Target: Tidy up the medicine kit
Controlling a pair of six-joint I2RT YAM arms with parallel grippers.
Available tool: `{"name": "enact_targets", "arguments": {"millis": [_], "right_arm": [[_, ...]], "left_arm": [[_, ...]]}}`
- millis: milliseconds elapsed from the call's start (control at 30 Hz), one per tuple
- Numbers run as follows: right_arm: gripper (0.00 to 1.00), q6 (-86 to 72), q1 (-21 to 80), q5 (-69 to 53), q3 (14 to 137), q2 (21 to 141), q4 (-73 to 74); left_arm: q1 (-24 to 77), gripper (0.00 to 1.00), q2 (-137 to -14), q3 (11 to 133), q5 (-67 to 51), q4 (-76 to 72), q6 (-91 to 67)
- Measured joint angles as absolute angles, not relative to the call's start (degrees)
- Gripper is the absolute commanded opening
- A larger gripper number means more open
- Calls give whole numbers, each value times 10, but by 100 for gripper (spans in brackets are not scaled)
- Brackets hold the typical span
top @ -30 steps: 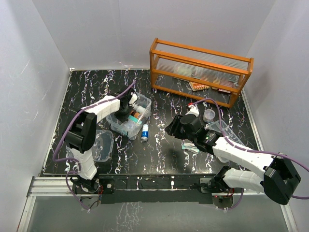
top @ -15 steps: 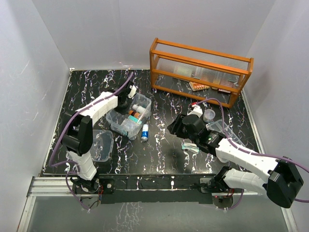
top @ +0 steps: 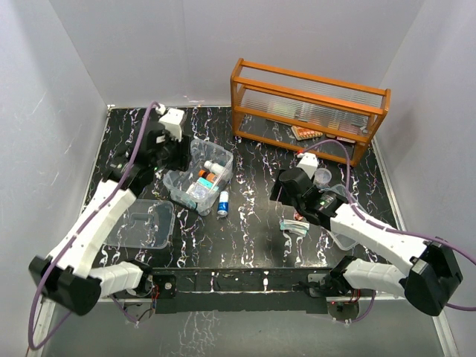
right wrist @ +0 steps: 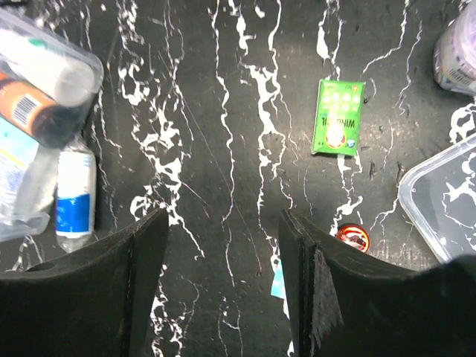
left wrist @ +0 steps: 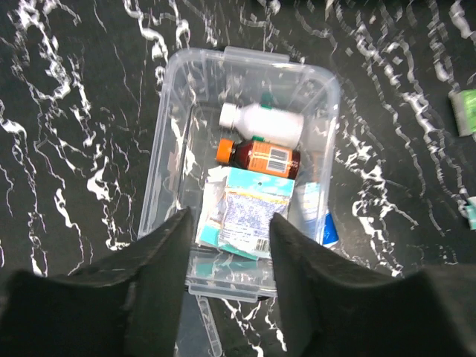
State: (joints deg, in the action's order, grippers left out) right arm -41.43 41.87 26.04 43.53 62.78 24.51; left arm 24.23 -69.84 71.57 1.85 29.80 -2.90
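Observation:
The medicine kit point(top: 195, 181), a clear open box, stands left of centre. The left wrist view shows the kit point(left wrist: 169, 149) holding a white bottle point(left wrist: 262, 121), an orange-capped brown bottle point(left wrist: 260, 157) and a printed packet point(left wrist: 251, 214). My left gripper point(top: 172, 151) hangs above its back left side; in its own view the left gripper point(left wrist: 227, 242) is open and empty. My right gripper point(top: 285, 193) hovers over bare table; the right gripper point(right wrist: 223, 249) is open and empty. Its lid point(top: 141, 223) lies at the front left.
A blue-white bottle point(top: 223, 202) lies beside the kit. A green box point(right wrist: 338, 117), a small red tin point(right wrist: 352, 237) and a clear container point(right wrist: 446, 197) sit near my right gripper. A small jar point(top: 322, 177) and the orange rack point(top: 309, 108) stand behind.
My left gripper has opened, risen out of the kit and swung back to the left. The right gripper has opened wider and shifted slightly right.

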Motion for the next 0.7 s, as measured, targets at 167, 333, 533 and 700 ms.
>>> {"name": "enact_targets", "arguments": {"millis": [167, 333, 533, 700], "right_arm": [[61, -409, 419, 215, 435, 670, 249], [62, -420, 419, 105, 433, 726, 195], [60, -471, 439, 10, 434, 806, 86], [56, -509, 469, -8, 466, 898, 43]], "left_arm": [[242, 64, -608, 661, 3, 269, -58], [242, 66, -567, 626, -5, 264, -80], [242, 74, -524, 612, -5, 262, -101], [242, 77, -508, 612, -9, 262, -118]]}}
